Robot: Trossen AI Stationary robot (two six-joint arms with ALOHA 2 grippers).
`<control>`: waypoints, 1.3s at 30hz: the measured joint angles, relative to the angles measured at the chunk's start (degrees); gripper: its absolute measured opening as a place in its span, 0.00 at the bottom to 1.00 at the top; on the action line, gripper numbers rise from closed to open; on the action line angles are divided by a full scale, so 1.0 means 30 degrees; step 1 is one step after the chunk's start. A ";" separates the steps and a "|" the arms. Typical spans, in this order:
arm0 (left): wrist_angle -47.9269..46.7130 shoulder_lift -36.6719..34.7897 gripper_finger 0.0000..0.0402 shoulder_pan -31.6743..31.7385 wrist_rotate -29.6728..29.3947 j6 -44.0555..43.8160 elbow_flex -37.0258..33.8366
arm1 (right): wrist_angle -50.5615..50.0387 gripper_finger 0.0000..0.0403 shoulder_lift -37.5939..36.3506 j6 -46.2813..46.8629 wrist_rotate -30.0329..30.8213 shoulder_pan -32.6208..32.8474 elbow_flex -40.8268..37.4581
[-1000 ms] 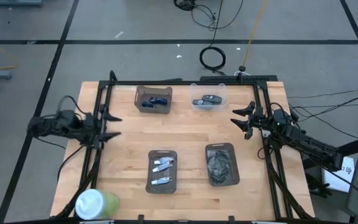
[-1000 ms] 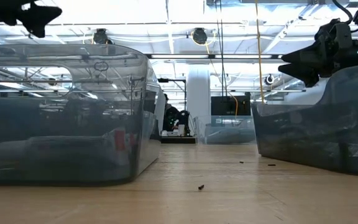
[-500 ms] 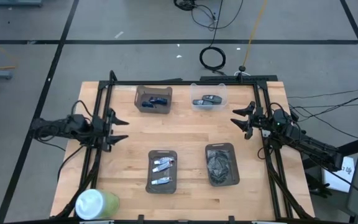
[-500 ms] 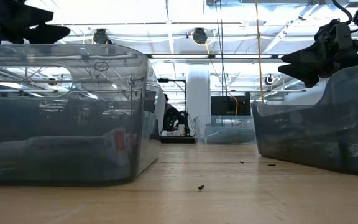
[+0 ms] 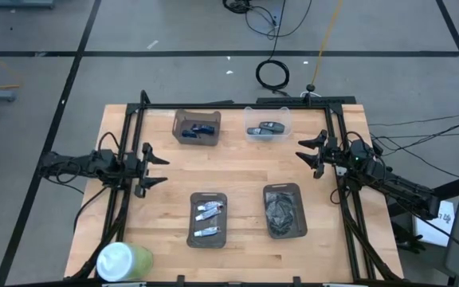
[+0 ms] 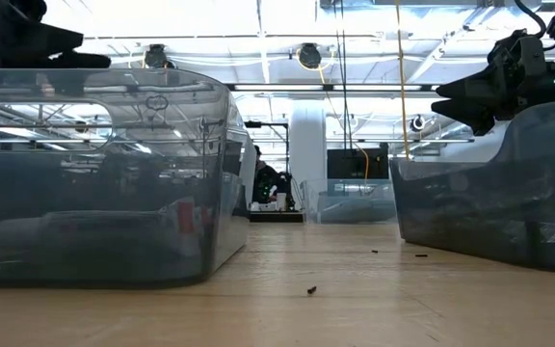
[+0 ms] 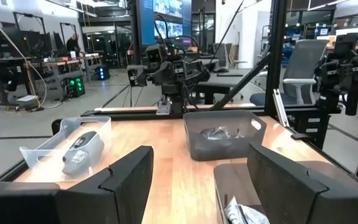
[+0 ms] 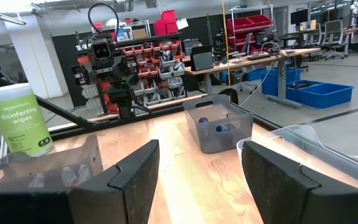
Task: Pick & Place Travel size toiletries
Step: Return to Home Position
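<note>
Okay: left gripper (image 5: 163, 169) empty, fingers spread, at left edge of table (image 5: 241, 179); right gripper (image 5: 302, 151) likewise spread, at right edge. Toothpaste tubes (image 5: 207, 210) lie crosswise inside dark bin (image 5: 208, 195), inboard of left gripper, nearer left arm.

Bright, even overhead light on the table (image 5: 237, 179), shadows faint and soft, low view backlit by glaring ceiling lights (image 6: 210, 24), near bin (image 6: 94, 173) dark and murky, wrist views evenly lit
</note>
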 joint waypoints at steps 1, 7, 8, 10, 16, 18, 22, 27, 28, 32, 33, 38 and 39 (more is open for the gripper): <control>0.0085 0.0007 0.64 0.0000 -0.0005 0.0000 -0.0108 | 0.0000 0.54 0.0000 0.0000 0.0000 0.0000 0.0000; 0.0200 0.0000 0.64 0.0000 -0.0012 -0.0353 -0.0620 | 0.0000 0.53 0.0000 0.0000 0.0003 0.0000 -0.0003; 0.0322 0.0000 0.64 0.0000 -0.0015 -0.0364 -0.0717 | 0.0000 0.53 0.0000 0.0000 0.0000 0.0001 -0.0006; 0.0847 0.0000 0.64 0.0000 -0.0012 -0.0361 -0.0991 | 0.0000 0.54 0.0000 0.0000 0.0000 0.0000 0.0000; 0.1021 0.0000 0.64 0.0000 0.0002 -0.0371 -0.1589 | 0.0000 0.54 0.0000 0.0001 0.0000 0.0001 -0.0006; 0.1383 0.0000 0.64 0.0000 0.0148 -0.0403 -0.1758 | 0.0000 0.54 0.0000 0.0004 0.0000 0.0004 -0.0003; 0.1511 0.0005 0.64 0.0000 0.0208 -0.0493 -0.1853 | 0.0000 0.54 0.0000 0.0000 0.0003 0.0000 0.0000; 0.1456 0.0007 0.64 0.0000 0.0206 -0.0424 -0.1853 | 0.0006 0.54 0.0000 0.0000 0.0000 0.0000 -0.0006; 0.1442 0.0007 0.64 0.0000 0.0206 -0.0402 -0.1853 | 0.0000 0.54 0.0000 0.0006 0.0001 0.0006 -0.0006; 0.1403 0.0007 0.64 0.0000 0.0197 0.0764 -0.1853 | 0.0000 0.54 0.0000 0.0006 0.0000 0.0006 -0.0006; 0.1401 0.0007 0.64 0.0000 0.0182 0.1218 -0.1853 | 0.0001 0.54 0.0000 0.0006 0.0000 0.0000 -0.0001; 0.1498 0.0007 0.64 0.0000 0.0144 0.2157 -0.1867 | 0.0000 0.54 0.0000 0.0004 0.0007 0.0000 -0.0007; 0.1574 0.0007 0.64 0.0000 0.0141 0.2093 -0.1875 | 0.0000 0.54 0.0000 0.0003 0.0002 0.0000 0.0000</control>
